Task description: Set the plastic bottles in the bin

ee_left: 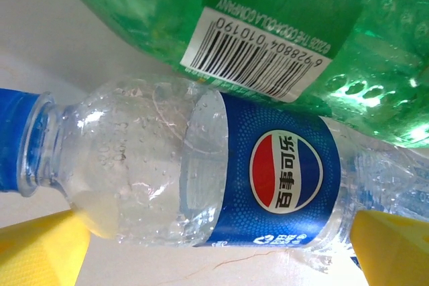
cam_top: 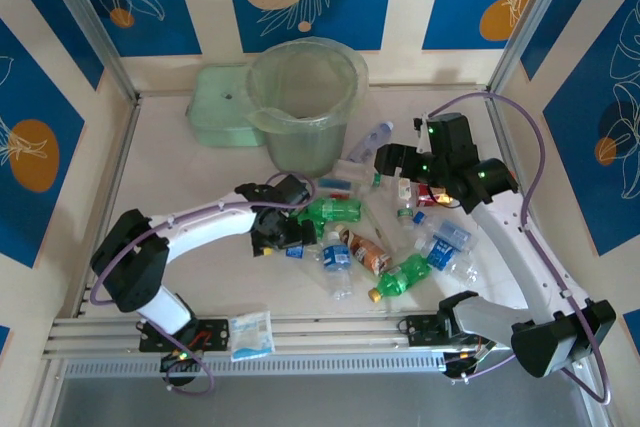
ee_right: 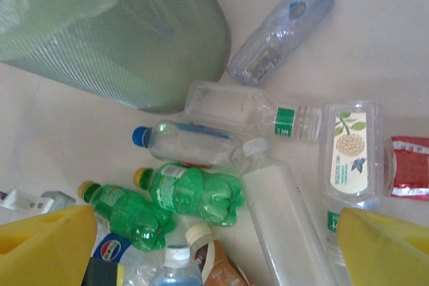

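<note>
One claw [ee_left: 214, 254], left, astride Pepsi bottle [ee_left: 201, 172]

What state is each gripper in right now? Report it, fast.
Left gripper: open, fingers spread over the Pepsi bottle, not clamped on it.
Right gripper: open, holding nothing.

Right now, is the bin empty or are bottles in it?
Looks empty: top view into the bin shows bare liner; the plastic bottles lie on the table.
</note>
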Action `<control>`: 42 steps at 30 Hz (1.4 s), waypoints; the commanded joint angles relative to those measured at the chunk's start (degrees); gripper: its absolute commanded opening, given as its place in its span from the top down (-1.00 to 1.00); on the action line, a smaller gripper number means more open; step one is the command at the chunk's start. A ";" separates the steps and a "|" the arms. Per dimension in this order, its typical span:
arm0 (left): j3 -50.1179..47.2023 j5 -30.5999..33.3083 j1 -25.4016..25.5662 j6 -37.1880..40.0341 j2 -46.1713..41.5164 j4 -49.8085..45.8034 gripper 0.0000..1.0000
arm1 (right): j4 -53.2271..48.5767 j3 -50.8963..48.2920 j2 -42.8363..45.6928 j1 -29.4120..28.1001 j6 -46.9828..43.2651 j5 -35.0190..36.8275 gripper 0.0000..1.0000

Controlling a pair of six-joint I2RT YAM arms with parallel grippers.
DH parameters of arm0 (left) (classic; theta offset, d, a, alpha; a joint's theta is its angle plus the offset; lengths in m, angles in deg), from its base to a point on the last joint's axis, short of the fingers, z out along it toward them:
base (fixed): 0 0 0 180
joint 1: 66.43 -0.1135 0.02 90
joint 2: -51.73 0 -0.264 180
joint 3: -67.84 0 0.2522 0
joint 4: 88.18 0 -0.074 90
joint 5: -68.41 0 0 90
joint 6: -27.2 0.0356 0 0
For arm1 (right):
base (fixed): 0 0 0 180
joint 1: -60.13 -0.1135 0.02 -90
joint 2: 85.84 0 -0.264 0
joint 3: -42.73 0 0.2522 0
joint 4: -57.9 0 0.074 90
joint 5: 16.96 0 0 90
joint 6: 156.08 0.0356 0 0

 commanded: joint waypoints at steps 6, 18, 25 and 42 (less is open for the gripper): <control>-5.91 6.19 -4.61 3.08 -3.44 -10.88 -0.99 | 0.14 -2.49 2.04 -1.05 -0.24 -2.45 -0.86; -9.59 5.36 -5.76 -6.38 -13.33 -8.54 -0.99 | 2.05 -8.93 1.95 -16.31 -0.14 -3.44 -0.73; -12.17 6.49 -6.30 -16.38 -16.71 -5.77 -0.99 | 3.85 -9.12 0.39 -21.65 0.03 -3.97 -0.82; -14.39 13.44 -6.69 -35.80 -14.54 -0.55 -0.99 | 6.28 -7.20 -4.55 -29.44 -0.65 -1.18 -0.83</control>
